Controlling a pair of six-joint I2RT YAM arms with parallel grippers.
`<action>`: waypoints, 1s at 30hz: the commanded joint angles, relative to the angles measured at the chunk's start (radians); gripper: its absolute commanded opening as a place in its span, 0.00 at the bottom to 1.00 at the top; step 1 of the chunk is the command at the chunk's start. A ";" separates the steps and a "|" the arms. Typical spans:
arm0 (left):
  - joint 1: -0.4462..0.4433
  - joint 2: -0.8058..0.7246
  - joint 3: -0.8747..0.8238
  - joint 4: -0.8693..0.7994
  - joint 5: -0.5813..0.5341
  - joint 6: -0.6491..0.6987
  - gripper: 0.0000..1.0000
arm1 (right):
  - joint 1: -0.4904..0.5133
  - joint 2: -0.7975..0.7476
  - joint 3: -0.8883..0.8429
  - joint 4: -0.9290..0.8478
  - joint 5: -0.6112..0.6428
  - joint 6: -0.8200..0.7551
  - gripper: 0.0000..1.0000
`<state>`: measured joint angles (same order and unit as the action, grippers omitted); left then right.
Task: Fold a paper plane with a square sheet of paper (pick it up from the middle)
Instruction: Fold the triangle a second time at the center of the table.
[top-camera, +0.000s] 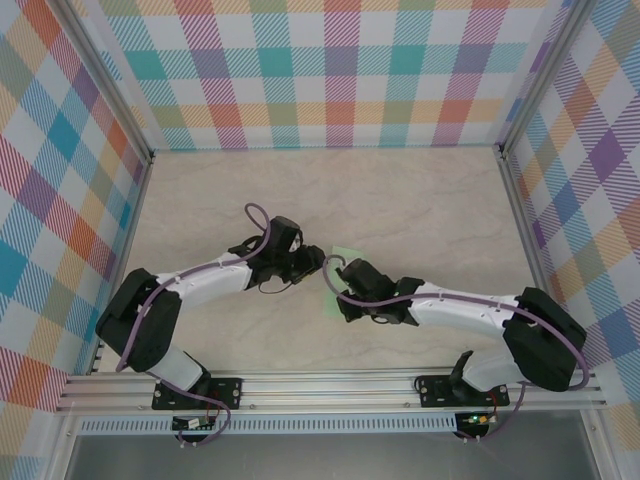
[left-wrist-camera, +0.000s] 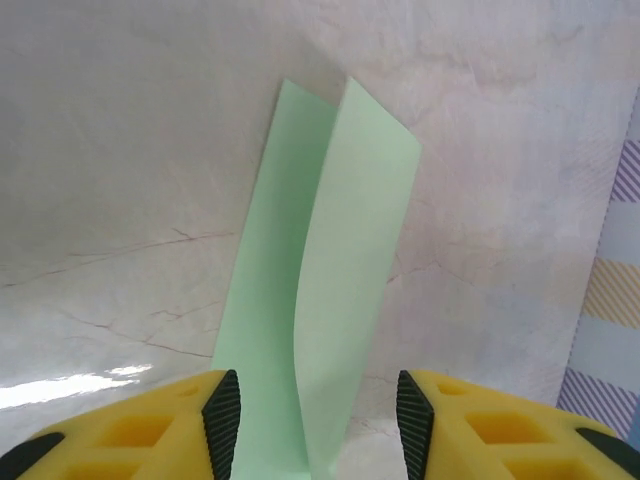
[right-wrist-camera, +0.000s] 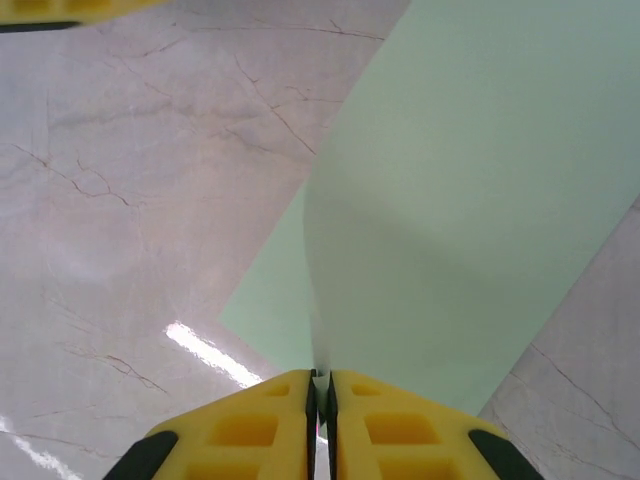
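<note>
Jaws of the right gripper (right-wrist-camera: 320, 392) are pressing together, pinching the near edge of the square sheet of paper (right-wrist-camera: 470, 200), which is rising, half folded, off the marbled table (right-wrist-camera: 120, 200) between the arms. The left gripper (left-wrist-camera: 318, 420) is straddling the same sheet, jaws spread. The paper is looking light, floppy and easily creased, so gripping along the fold seems safest.

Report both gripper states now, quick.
Left gripper: open, its jaws standing apart on either side of the square sheet of paper.
Right gripper: closed, pinching the sheet.
</note>
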<state>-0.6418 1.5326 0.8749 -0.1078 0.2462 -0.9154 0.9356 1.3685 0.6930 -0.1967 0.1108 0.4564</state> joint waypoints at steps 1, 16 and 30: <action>-0.017 -0.030 0.010 -0.112 -0.082 0.038 0.45 | -0.084 -0.022 -0.030 0.095 -0.261 0.004 0.14; -0.131 0.031 0.035 -0.063 -0.086 0.069 0.29 | -0.369 0.089 -0.055 0.120 -0.569 -0.006 0.13; -0.171 0.085 0.054 -0.011 -0.096 0.052 0.23 | -0.447 0.180 -0.019 0.091 -0.581 -0.038 0.13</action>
<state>-0.7944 1.6070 0.9024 -0.1505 0.1692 -0.8558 0.4969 1.5299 0.6487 -0.0982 -0.4442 0.4511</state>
